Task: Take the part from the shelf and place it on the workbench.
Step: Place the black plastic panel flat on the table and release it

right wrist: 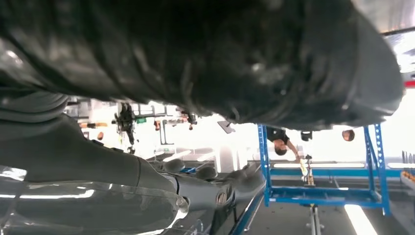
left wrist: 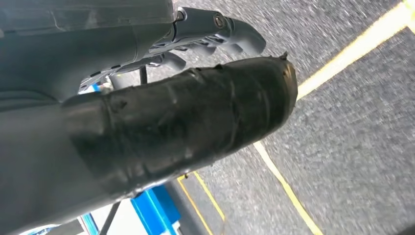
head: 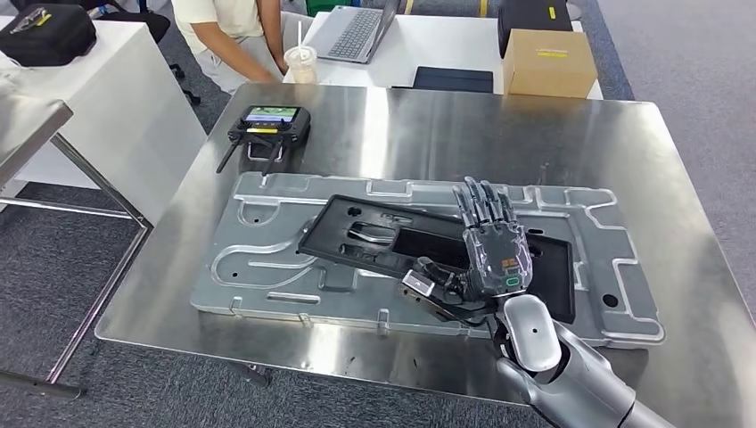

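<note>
While the black part [head: 428, 245] lies in the metal tray [head: 267, 259], the right hand [head: 495, 245] (fingers extended) is over it.

No lettering can be read in any view. The cardboard box [head: 548, 62] at one o'clock beyond the steel workbench [head: 428, 125] carries a yellow label, its print too small to make out. The handheld controller [head: 269, 126] at eleven o'clock on the workbench shows a lit screen with no legible figures. An orange mark on the back of the right hand [head: 496, 252] is likewise unreadable. The black case [head: 45, 34] at ten o'clock bears a small yellow tag, blurred.
</note>
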Controlling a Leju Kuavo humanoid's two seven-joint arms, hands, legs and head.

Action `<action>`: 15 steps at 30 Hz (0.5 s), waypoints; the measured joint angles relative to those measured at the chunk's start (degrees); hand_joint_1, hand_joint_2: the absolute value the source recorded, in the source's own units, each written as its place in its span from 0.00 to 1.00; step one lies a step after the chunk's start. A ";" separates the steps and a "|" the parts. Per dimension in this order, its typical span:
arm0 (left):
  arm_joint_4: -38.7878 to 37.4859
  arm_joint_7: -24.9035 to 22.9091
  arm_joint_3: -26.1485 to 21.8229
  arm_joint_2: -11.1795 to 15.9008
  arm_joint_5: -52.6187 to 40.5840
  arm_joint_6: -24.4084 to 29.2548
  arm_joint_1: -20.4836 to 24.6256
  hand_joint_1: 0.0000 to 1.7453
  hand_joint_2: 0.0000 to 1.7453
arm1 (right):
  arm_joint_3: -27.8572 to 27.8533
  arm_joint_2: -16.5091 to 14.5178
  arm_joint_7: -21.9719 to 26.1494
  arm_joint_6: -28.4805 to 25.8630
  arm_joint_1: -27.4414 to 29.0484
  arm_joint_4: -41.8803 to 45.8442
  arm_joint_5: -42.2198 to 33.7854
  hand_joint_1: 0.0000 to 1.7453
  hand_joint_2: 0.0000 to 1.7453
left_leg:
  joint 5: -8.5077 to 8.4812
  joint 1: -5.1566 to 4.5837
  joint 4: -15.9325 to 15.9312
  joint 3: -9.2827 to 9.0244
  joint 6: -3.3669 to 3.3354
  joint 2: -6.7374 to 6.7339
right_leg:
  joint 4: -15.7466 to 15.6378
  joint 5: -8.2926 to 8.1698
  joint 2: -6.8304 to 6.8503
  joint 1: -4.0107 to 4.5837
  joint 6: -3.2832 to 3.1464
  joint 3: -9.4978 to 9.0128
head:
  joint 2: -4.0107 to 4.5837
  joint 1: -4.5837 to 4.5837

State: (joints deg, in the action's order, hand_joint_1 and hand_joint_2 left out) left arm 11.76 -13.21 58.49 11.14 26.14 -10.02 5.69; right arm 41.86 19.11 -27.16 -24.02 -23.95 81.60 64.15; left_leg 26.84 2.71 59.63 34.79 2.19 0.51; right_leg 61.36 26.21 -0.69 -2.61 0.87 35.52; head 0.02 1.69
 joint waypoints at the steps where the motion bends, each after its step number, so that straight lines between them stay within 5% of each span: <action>1: 0.00 -0.01 0.00 0.03 0.00 0.01 0.01 0.00 0.00 | 0.00 -0.21 -0.03 -0.07 -0.11 0.01 -0.03 0.00 0.00 | 1.73 -0.03 2.07 0.91 -0.01 -0.15 | -0.04 -0.33 0.09 0.12 -0.51 0.37 | 0.00 0.08; 4: 0.00 -0.06 0.00 0.05 0.04 0.02 0.05 0.00 0.00 | 0.00 -0.78 -0.02 -0.76 -0.24 0.03 -0.37 0.00 0.00 | 8.31 -0.55 12.59 4.54 -0.42 -0.33 | -0.09 -1.33 0.30 0.96 -1.63 1.70 | 0.00 0.20; 6: 0.00 -0.24 0.00 0.05 0.11 0.19 0.05 0.00 0.00 | 0.00 -1.41 0.03 -1.85 -0.25 0.08 -0.73 0.00 0.00 | 9.20 -1.21 14.65 4.22 -1.36 -0.32 | -0.09 -2.10 0.35 1.81 -2.08 2.64 | 0.00 0.19; 10: -0.01 -0.73 0.00 0.44 0.26 0.77 0.33 0.00 0.00 | 0.00 -2.95 -0.08 -3.55 -0.49 0.89 -0.93 0.00 0.00 | 5.29 -3.51 1.41 -4.70 -5.35 -0.40 | -0.35 -3.75 0.30 2.86 -2.45 3.77 | -0.01 0.08; 12: -0.01 -1.01 0.00 0.75 0.31 1.00 0.54 0.00 0.50 | 0.01 -3.68 -0.21 -4.29 -0.55 1.24 -0.82 0.00 0.00 | 4.52 -4.26 -1.26 -5.83 -6.41 -0.54 | -0.88 -4.60 0.42 2.53 -1.87 3.69 | -0.01 0.27; 14: 0.00 -1.33 0.00 0.82 0.33 1.27 0.59 0.00 1.00 | 0.01 -4.19 -0.23 -5.48 -0.42 1.61 -0.60 0.00 0.00 | 2.82 -4.33 -2.50 -5.81 -6.43 -0.58 | -1.61 -5.47 0.50 2.33 -1.15 3.59 | -0.01 0.55; 15: 0.00 -1.43 0.00 0.84 0.35 1.39 0.60 0.00 1.00 | 0.00 -4.37 -0.21 -6.29 -0.31 1.86 -0.40 0.00 0.00 | 1.78 -4.11 -3.41 -5.80 -6.29 -0.67 | -1.54 -5.00 0.49 2.39 -0.87 3.75 | 0.00 0.52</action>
State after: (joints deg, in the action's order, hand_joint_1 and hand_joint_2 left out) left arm 11.76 -14.64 58.49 11.97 26.49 -8.63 6.29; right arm 41.86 14.75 -27.37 -30.30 -24.26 83.46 63.75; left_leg 28.62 -1.41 56.22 28.99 -4.10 -0.16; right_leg 59.82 21.21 -0.20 -0.22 0.00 39.27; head 0.02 2.21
